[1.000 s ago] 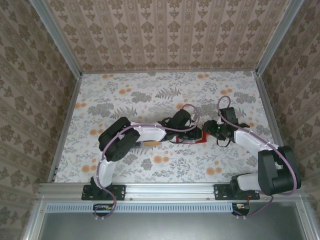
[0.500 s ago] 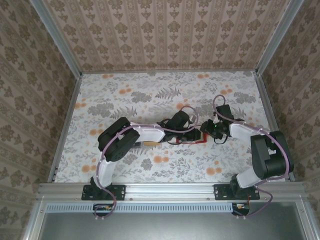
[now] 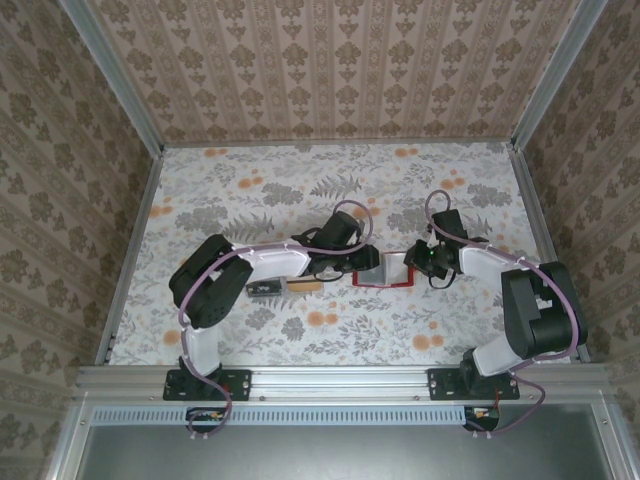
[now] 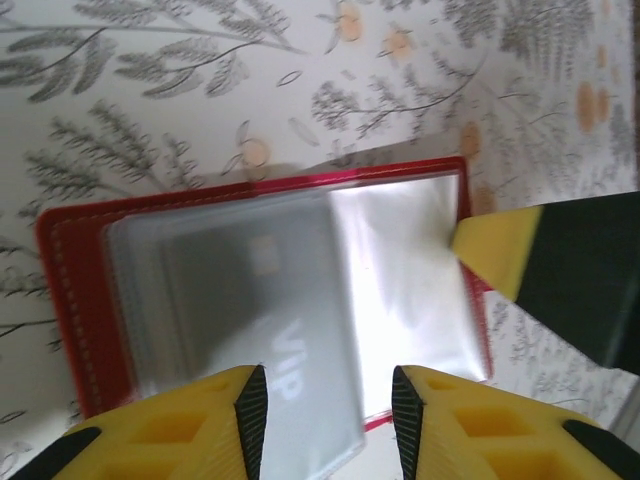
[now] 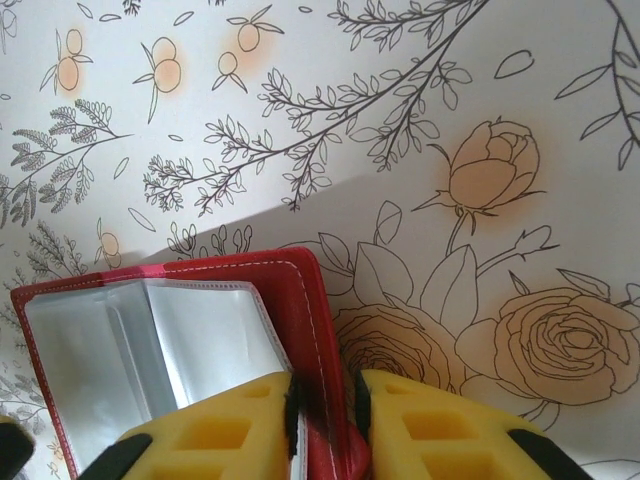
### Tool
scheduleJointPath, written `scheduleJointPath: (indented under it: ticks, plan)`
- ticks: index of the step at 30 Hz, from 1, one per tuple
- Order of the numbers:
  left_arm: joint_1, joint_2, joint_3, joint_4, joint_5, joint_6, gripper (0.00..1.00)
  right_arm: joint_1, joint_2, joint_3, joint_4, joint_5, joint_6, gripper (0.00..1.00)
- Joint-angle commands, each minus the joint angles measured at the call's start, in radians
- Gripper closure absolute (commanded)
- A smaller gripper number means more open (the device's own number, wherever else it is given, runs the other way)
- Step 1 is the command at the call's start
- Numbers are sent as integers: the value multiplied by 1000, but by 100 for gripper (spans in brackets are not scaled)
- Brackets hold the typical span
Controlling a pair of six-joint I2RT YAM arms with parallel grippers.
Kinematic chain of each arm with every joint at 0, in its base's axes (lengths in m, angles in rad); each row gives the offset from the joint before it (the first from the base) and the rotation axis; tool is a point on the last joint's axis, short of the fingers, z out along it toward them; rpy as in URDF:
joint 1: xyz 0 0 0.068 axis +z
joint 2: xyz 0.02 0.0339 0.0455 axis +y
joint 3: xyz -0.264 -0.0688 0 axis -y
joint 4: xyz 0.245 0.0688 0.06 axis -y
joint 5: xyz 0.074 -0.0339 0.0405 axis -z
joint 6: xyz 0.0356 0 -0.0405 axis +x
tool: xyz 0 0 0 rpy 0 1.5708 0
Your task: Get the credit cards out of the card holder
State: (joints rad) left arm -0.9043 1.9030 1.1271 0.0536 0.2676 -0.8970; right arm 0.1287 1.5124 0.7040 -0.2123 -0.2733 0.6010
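Red card holder (image 4: 75, 310) is lying open on the table (image 3: 250, 200), the right gripper (image 5: 325, 400) pinching its cover edge. The left gripper (image 4: 325, 385) is hanging spread over a grey credit card (image 4: 250, 300) sitting in the clear sleeve (image 4: 400, 260), seemingly part-way out. Its withdrawal is remaining.

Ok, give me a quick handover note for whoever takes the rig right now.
Left gripper: open, over the card's end.
Right gripper: shut on the wallet's red cover.
Wallet: open on the table, grey card in its clear sleeve.
Done: maybe; a dark piece and a tan piece by the left arm could be cards, cannot tell.
Left: pull the grey card out.
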Motion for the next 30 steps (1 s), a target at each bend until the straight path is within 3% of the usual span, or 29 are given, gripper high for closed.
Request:
scheduleJointPath:
  ticks: [1,21,29,30]
  plan:
    - [-4,15,4,-81,-57,-3,58,-1,4,6,-12,-2,-13,75]
    - [-26,56,23,-3,22,2,57,5,5,6,-13,1,-12,75]
    - [-35,42,16,52,51,16,47,6,8,5,-13,3,-10,74]
    - [-35,42,17,54,53,17,41,5,6,6,-13,3,-10,74]
